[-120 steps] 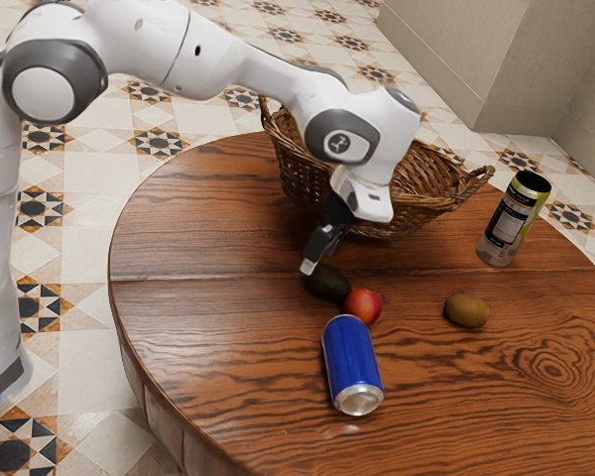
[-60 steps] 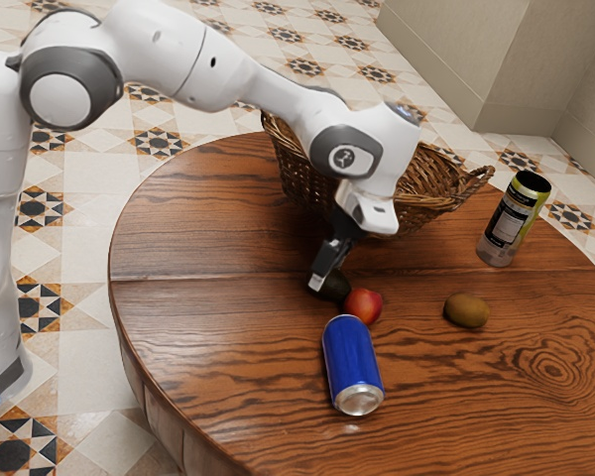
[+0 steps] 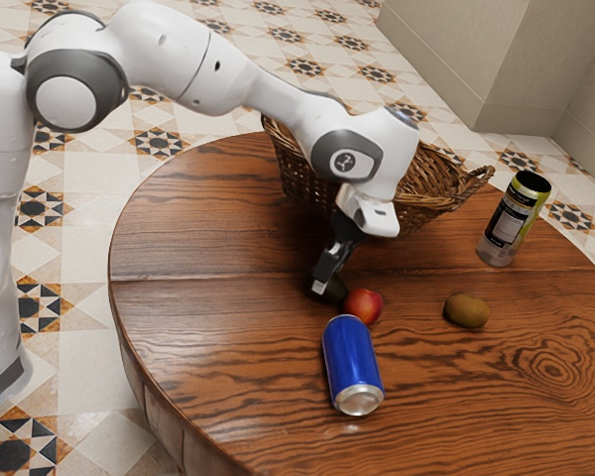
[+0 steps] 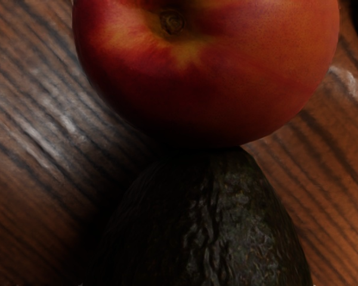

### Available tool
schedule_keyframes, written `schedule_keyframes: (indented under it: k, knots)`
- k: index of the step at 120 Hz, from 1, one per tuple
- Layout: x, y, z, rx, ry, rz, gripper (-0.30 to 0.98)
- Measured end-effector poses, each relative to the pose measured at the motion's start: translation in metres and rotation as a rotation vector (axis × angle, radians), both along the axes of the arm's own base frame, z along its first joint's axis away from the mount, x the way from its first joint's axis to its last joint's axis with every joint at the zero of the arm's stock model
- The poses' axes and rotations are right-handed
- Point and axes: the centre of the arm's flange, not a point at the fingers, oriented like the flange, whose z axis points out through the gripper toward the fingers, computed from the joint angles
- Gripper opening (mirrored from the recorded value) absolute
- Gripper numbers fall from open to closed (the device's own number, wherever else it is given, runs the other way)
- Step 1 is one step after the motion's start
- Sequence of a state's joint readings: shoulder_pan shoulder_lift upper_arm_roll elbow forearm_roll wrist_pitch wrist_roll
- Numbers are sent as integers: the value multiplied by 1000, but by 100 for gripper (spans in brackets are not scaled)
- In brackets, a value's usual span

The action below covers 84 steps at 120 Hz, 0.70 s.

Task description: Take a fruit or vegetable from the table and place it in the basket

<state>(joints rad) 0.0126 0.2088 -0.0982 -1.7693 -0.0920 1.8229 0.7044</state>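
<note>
Patterned tiles cover the floor (image 3: 77, 349) around a round wooden surface (image 3: 193, 233). From where I'm operating, I see my gripper (image 3: 328, 282) down at the dark avocado (image 3: 336, 290), well inside the surface's edge. I can't tell how wide the jaws stand, or whether they have hold of it. Up close in the wrist view, one end of the avocado meets the red peach (image 3: 364, 305). Just beside the peach, toward the surface's near edge, a blue can (image 3: 351, 355) lies on its side. The brown kiwi (image 3: 466, 310) sits apart, on the exterior view's right. The wicker basket (image 3: 442, 180) is by the surface's far edge, and an open-topped canister (image 3: 509, 223) stands near the edge on the exterior view's right.
</note>
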Motion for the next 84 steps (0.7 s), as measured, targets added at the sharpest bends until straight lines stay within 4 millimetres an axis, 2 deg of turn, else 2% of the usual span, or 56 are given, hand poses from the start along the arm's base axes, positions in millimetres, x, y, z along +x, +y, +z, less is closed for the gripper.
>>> schedule_keyframes:
  k: [14, 35, 43, 59, 66, 75, 84]
  knots:
    - [-7, -18, 23, 9, -21, -17, 17]
    - [-19, -77, 77, 49, -35, -62, 16]
    - [-22, -83, 97, 77, -30, -44, 14]
    - [-22, -69, 166, 172, -83, 29, 15]
    - [-22, -56, 189, 218, -104, 67, 16]
    - [-21, -27, 209, 276, -120, 128, 17]
    - [-19, 14, 224, 337, -129, 203, 16]
